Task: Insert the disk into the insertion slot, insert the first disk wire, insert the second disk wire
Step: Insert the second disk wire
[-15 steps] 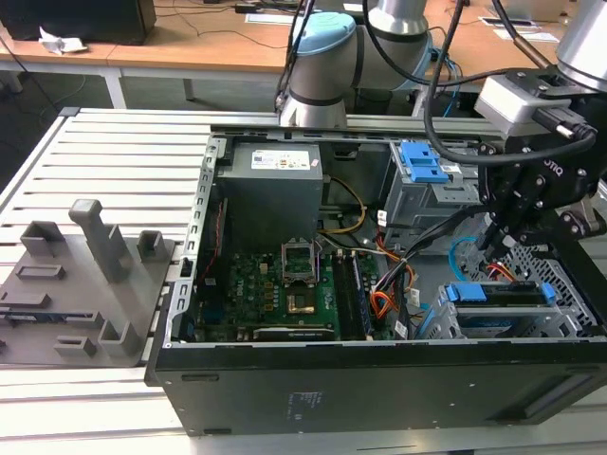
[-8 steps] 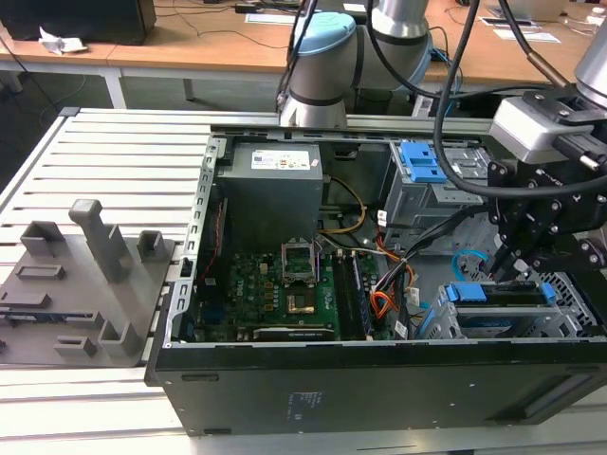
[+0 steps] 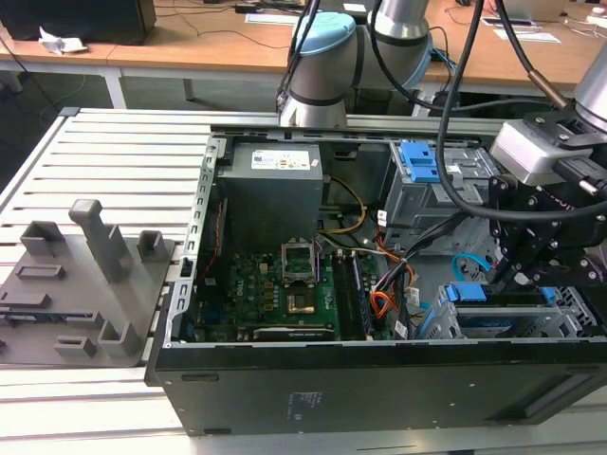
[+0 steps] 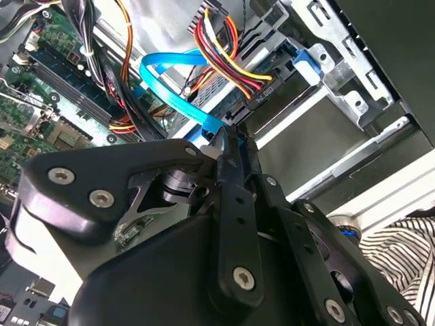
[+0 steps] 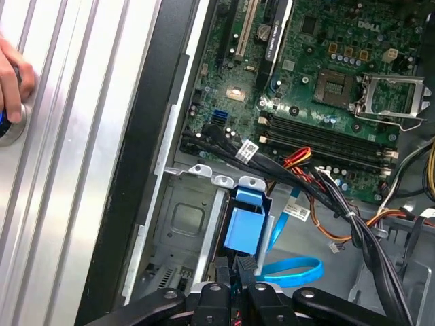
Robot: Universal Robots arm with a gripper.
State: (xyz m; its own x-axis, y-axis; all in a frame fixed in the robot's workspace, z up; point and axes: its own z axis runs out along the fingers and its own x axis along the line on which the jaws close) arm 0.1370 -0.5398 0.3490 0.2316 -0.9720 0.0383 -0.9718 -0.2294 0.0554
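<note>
- The bench carries the open computer case; left of it, at nine o'clock, sits a grey holder.
- The disk appears seated in the insertion slot, at the case's four o'clock.
- The tool is pressed together near the second disk wire; the wiring step seems in hand, needing fine alignment.
</note>
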